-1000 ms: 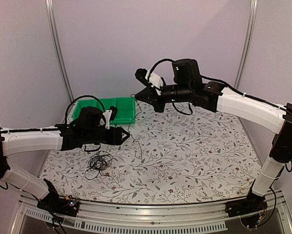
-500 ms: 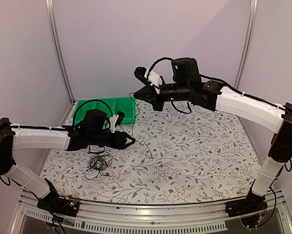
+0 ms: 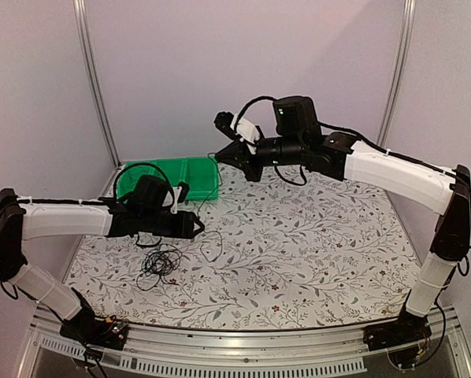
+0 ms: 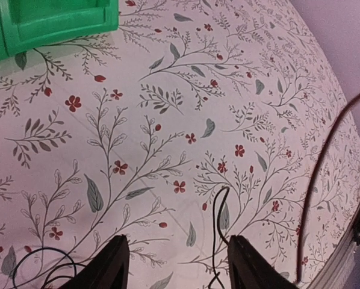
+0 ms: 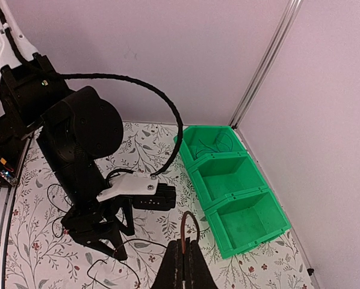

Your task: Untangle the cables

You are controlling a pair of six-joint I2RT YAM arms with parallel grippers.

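Both arms wear smooth white shells on their long links, the left arm (image 3: pixel 62 220) and the right arm (image 3: pixel 393 173) alike, with matte black housings at the joints. A ribbed black cable (image 5: pixel 108 76) arcs over the left wrist. A white bracket (image 5: pixel 135 186) sits there too. The black fingers (image 4: pixel 111 271) taper to blunt wedges.
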